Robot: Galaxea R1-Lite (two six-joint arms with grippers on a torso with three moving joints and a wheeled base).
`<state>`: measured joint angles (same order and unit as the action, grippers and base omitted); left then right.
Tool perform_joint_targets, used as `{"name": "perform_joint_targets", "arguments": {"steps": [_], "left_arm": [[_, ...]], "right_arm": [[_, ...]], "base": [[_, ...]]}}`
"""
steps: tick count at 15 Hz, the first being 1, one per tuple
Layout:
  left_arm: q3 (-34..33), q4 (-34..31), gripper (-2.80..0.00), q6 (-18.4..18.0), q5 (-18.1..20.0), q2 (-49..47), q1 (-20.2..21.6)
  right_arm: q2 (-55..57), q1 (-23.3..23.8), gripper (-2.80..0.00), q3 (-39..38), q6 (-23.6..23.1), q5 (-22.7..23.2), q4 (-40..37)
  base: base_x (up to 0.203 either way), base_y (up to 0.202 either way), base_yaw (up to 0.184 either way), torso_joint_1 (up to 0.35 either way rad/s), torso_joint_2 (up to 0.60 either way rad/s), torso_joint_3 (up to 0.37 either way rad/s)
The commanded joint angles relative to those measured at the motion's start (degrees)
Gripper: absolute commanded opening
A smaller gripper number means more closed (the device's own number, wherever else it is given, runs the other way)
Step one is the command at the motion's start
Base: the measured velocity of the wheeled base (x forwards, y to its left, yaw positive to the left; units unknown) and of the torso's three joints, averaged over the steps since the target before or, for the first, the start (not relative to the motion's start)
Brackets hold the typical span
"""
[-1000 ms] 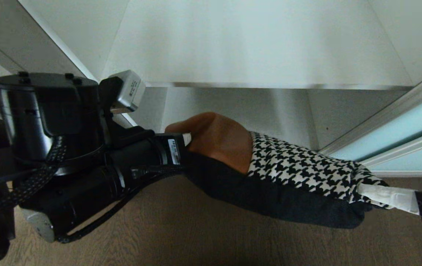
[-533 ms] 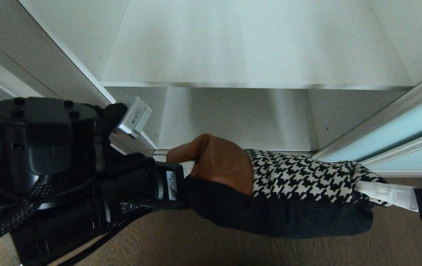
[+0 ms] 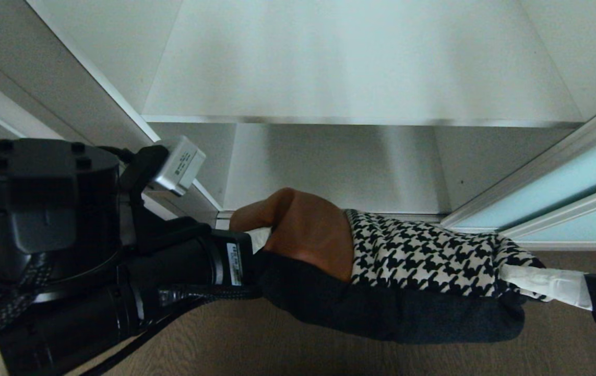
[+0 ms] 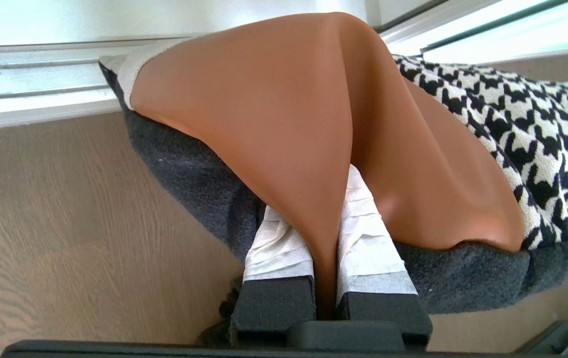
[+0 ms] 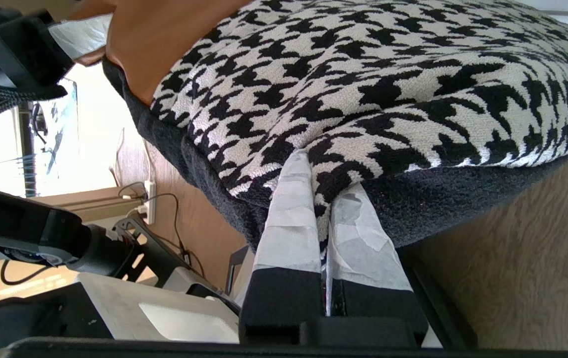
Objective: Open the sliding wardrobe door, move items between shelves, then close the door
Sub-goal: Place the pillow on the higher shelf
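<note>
Your two grippers carry the patchwork pillow (image 3: 397,271) slung between them, clear of the wooden floor (image 3: 277,350) and just in front of the open white wardrobe. The left gripper (image 4: 325,233) has its tape-wrapped fingers (image 4: 279,243) pressed together on a pinched fold of the pillow's tan-brown panel, at the pillow's left end; in the head view that gripper (image 3: 259,243) sits at the end of the bulky black left arm (image 3: 42,224). The right gripper (image 5: 323,223) is clamped on the opposite end, its white-taped fingers (image 5: 289,219) squeezing the seam where the houndstooth cloth meets the dark charcoal underside; from the head camera only its taped tip (image 3: 548,279) and a black edge show beside the pillow's right corner.

The pillow hangs lengthwise, tan patch toward the left gripper, houndstooth in the middle and toward the right, charcoal fabric sagging underneath. Directly behind the pillow lies the lower shelf (image 3: 340,167), its front lip level with the pillow's upper edge. Above and behind that, well apart from the pillow, the upper shelf (image 3: 360,62) spans the white interior. The sliding wardrobe door (image 3: 564,193), frosted pale aqua in a slim silver-white frame, stands off to the pillow's right, leaving the opening behind the pillow uncovered.
</note>
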<state>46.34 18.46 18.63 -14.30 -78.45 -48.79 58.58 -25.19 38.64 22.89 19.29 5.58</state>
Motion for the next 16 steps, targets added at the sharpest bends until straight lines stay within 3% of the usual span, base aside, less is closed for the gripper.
{"name": "perform_joint_targets", "arguments": {"steps": [1, 16], "left_arm": [[0.1, 0.18, -2.8, 0.18, -0.11, 0.02, 0.01], [0.23, 0.18, -2.8, 0.53, -0.04, 0.4, 0.01]], "right_arm": [[-0.48, -0.04, -2.8, -0.57, 0.13, 0.14, 0.12], [-1.71, -0.11, -2.8, -0.69, 1.54, 0.21, 0.13]], "base": [[0.0, 0.0, 0.0, 0.0, 0.0, 0.0], [0.0, 0.0, 0.0, 0.0, 0.0, 0.0]]}}
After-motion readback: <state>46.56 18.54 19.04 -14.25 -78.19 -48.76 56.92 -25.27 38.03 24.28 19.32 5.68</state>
